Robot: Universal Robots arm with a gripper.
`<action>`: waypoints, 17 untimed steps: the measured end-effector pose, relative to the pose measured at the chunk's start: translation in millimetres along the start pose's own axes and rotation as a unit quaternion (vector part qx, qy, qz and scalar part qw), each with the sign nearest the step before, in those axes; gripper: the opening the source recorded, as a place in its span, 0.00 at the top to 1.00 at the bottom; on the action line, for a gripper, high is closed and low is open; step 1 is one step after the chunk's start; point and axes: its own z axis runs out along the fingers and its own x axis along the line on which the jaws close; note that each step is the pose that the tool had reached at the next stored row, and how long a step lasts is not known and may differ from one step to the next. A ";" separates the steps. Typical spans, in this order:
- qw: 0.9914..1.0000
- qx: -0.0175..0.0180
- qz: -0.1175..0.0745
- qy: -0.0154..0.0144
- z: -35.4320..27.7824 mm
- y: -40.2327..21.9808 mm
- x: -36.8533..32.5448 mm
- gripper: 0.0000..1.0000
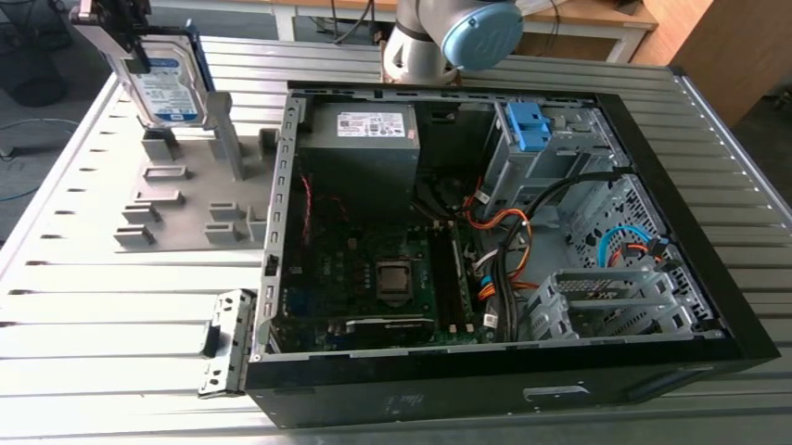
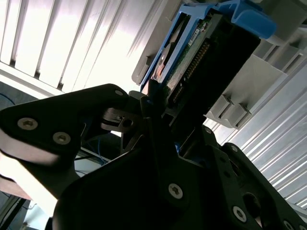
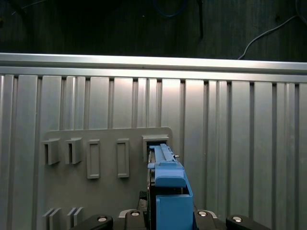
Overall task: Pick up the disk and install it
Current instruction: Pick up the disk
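The disk (image 1: 167, 88) is a silver hard drive with a white-and-blue label in a blue bracket. It is held upright at the far corner of the table on the exterior view's left. My gripper (image 1: 121, 42) is shut on its upper end. Its lower edge sits at the tops of the tall posts of a grey holder plate (image 1: 167, 199); I cannot tell whether they touch. The second wrist view shows the disk's connector edge (image 2: 192, 67) between my black fingers (image 2: 152, 108). In the first wrist view the blue bracket (image 3: 168, 189) hangs over a slot of the holder plate (image 3: 105, 187).
An open black computer case (image 1: 693, 306) lies on the ribbed metal table (image 1: 111, 306) to the exterior view's right of the holder. Inside it are a grey power-supply box (image 1: 359, 144), a motherboard (image 1: 371, 269), cables and a metal drive cage with a blue latch (image 1: 526, 125). The arm's base (image 1: 433, 42) stands behind the case.
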 end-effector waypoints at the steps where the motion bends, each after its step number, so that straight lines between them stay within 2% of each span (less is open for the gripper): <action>1: 1.000 0.000 0.000 0.000 -0.3 0.0 0.0 0.64; 17: 1.000 0.000 0.000 0.000 -5.8 0.1 -0.2 0.64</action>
